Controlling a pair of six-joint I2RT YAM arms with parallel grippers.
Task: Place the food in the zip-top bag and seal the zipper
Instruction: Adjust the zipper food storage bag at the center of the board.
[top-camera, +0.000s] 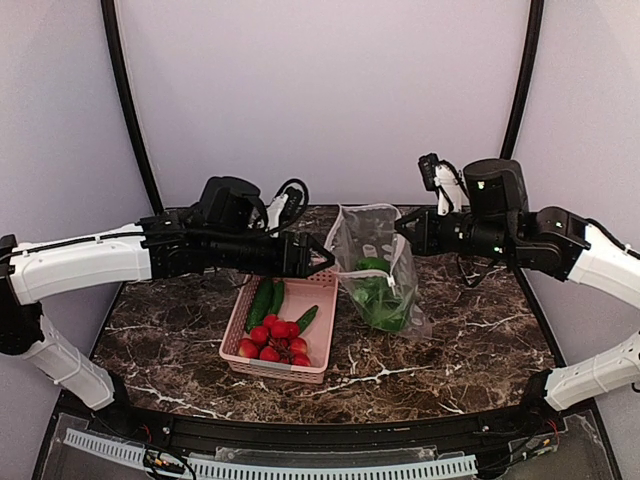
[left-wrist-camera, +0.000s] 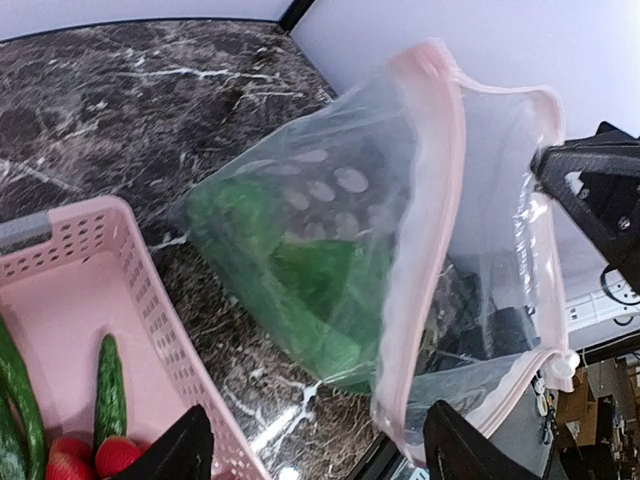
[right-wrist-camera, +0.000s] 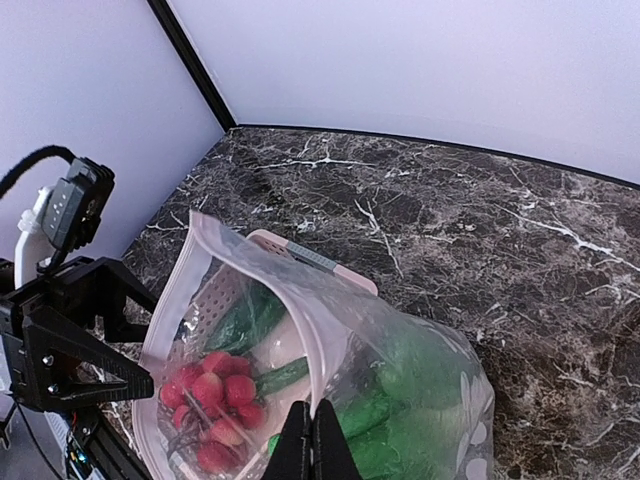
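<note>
The clear zip-top bag (top-camera: 365, 235) stands upright on the table with its mouth held up and open. Green toy vegetables (top-camera: 378, 298) lie in its bottom and also show in the left wrist view (left-wrist-camera: 300, 275). The pale pink zipper strip (left-wrist-camera: 432, 240) rims the mouth. My right gripper (top-camera: 405, 228) is shut on the strip's right side (right-wrist-camera: 332, 340), its fingers pinched together (right-wrist-camera: 315, 445). My left gripper (top-camera: 318, 256) is open and empty beside the bag's left edge; the strip's lower end hangs between its fingers (left-wrist-camera: 320, 455). More slim cucumbers (top-camera: 263, 300) lie in the pink basket.
The pink slatted basket (top-camera: 240, 345) sits left of the bag at the table's front, holding cucumbers and a bunch of red radishes (top-camera: 272, 338). The dark marble table (top-camera: 480, 330) ends at a black front rail. Pale walls and black poles stand behind.
</note>
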